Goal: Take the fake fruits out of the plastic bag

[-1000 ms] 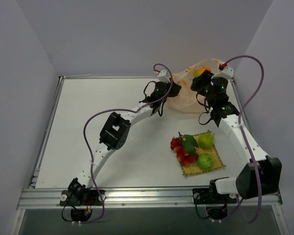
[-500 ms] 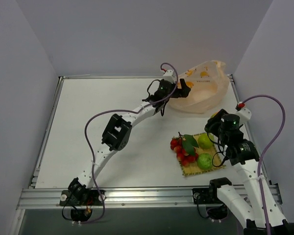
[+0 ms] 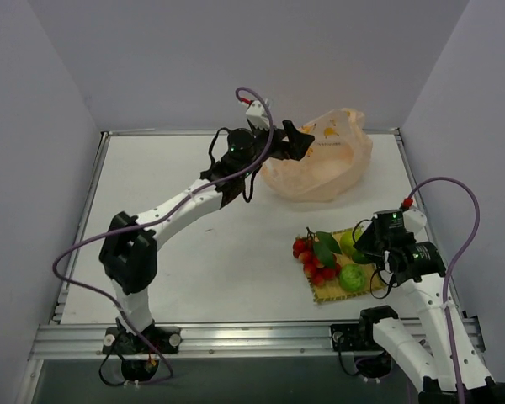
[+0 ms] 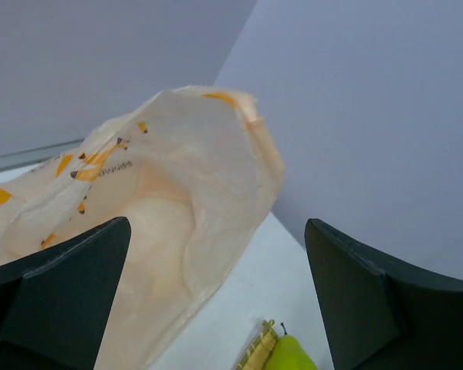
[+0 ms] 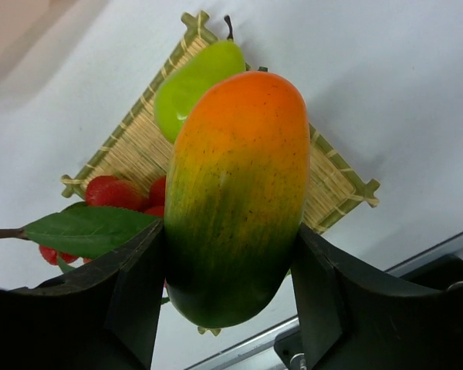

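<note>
- Right jaws were clamped part-way across the narrow width of the mango (image 5: pixel 239 177). Its long axis ran out along the fingers, orange end farthest from the wrist, green end nearest.
- The woven mat (image 5: pixel 336 181) lay straight beyond the mango, so the coming move looked like a short lowering with no sideways reach.
- Mat was crowded: a green fruit (image 5: pixel 193 81) at the far corner, the berry bunch (image 5: pixel 112 193) with its leaf at the left, and a second green fruit (image 3: pixel 351 278) at the near right in the top view.
- Judged free room was the strip to the right of the two green fruits. The mango's long axis would need to line up with it.
- Right arm was the nearer one to the mat. The left arm was well apart from it, up at the far side of the counter (image 3: pixel 151 168).
- Left jaws stood wide, gripping nothing. The plastic bag (image 3: pixel 320 164) sat ahead of them, its slumped left edge near but not touching.
- No fruit showed through the bag in either view, so probably empty, though the inside was not fully visible.
</note>
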